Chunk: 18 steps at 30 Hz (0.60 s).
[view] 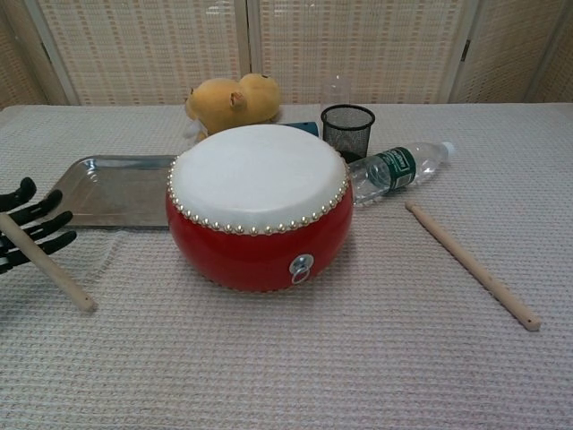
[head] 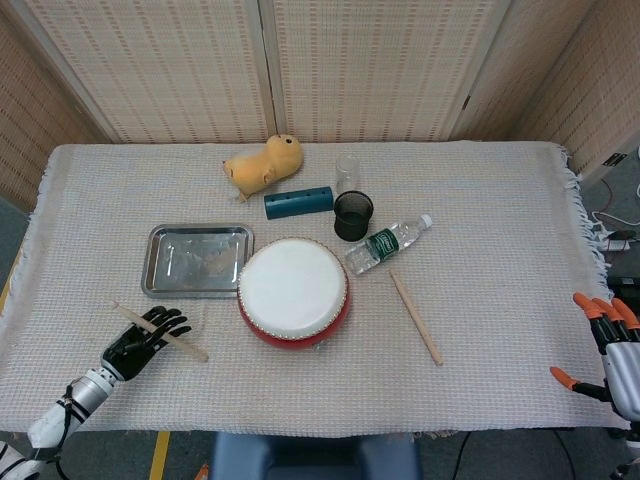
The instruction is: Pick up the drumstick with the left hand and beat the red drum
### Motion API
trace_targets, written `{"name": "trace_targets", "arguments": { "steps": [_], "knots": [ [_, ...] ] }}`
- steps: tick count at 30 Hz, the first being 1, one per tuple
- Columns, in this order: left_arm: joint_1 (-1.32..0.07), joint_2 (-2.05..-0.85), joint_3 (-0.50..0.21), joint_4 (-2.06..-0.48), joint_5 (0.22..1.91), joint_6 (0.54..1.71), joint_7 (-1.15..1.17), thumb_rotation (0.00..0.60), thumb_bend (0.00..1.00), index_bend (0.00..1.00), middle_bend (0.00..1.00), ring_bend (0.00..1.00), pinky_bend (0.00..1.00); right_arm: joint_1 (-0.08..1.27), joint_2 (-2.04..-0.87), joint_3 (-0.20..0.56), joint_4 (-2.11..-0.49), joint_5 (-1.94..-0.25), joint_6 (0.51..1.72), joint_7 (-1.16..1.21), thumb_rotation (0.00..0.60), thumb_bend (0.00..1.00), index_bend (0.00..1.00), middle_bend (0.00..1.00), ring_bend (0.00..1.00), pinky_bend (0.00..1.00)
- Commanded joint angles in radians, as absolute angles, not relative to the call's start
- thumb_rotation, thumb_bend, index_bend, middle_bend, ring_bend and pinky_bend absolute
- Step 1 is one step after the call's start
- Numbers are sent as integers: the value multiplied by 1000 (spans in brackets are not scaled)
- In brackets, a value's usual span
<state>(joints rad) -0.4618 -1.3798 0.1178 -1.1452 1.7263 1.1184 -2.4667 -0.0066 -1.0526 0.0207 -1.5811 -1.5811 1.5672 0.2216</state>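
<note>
My head view looks steeply down on the whole table (head: 480, 330); my chest view sits low, close, facing the red drum (view: 260, 210), just right of my left fingers (view: 36, 219).

A woven cream cloth (head: 480, 190) is covering the table. A yellow plush toy (head: 264, 164) is lying toward the far edge, with a blue cylinder (head: 298, 202) just in front of it. A clear glass (head: 347, 170) is standing behind a black mesh cup (head: 353, 215). A plastic water bottle (head: 386, 243) is lying on its side beside that cup. A steel tray (head: 196, 260) is sitting left of centre.
</note>
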Motion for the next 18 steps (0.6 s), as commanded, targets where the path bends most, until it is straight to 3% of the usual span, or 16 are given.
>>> {"name": "trace_targets", "arguments": {
  "steps": [1,18],
  "knots": [
    [-458,-1394,122,-1139,1713,1143,-2434,600,412,444,371,283,285,-7,-1052,21,-1582,-1581,1567,221,600,86,43,126,0,39],
    [-467,-1414,122,-1254,1661,1163,-2049,600,359,431,445,368,368,-10,-1051,21,-1575,-1578,1569,234,600,85,42,126,0,39]
  ]
}}
